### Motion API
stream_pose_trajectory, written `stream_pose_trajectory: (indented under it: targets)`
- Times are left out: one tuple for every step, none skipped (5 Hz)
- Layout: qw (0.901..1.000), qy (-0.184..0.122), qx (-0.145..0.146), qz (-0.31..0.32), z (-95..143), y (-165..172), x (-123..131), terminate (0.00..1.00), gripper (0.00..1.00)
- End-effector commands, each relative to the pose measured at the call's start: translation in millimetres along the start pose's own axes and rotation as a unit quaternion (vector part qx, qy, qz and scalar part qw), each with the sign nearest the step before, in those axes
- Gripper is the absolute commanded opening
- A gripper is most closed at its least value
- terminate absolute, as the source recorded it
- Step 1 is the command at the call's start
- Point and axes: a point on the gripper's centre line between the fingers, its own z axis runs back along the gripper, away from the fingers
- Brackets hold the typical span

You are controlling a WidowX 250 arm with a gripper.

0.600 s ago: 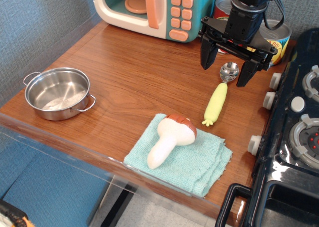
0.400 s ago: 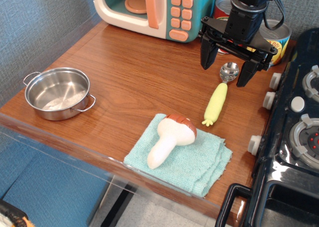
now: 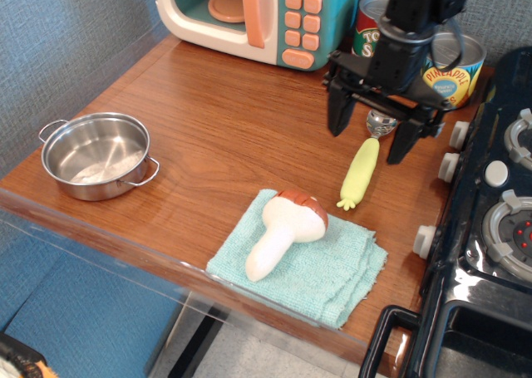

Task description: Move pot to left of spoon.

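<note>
The pot, a shallow shiny steel pot with two wire loop handles, stands empty near the front left corner of the wooden counter. The spoon lies at the right side, its silver bowl toward the back and its pale yellow-green corn-shaped handle pointing forward. My gripper is open and empty. It hangs over the spoon's bowl end with one black finger on each side, far to the right of the pot.
A toy microwave stands at the back. Two labelled tin cans stand behind the gripper. A white mushroom with a brown cap lies on a teal cloth at the front. A black toy stove borders the right edge.
My gripper has come slightly lower and a little to the left over the spoon's bowl. It is still open. The pot, spoon and mushroom have not moved.
</note>
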Motion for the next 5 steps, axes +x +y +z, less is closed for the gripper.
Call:
stream_pose_trajectory:
  targets:
    - [0.9958, -0.037, 0.011, 0.083, 29.0, 65.6, -5.3, 0.0, 1.0]
    - [0.9899, -0.063, 0.018, 0.126, 24.7, 106.4, -20.5, 0.0, 1.0]
    - [0.9851, -0.059, 0.03, 0.159, 12.0, 135.2, -35.5, 0.0, 1.0]
    - [0.9827, -0.057, 0.017, 0.175, 7.2, 152.3, -45.2, 0.0, 1.0]
    - [0.9777, -0.043, 0.018, 0.205, -3.7, 167.8, -59.0, 0.0, 1.0]
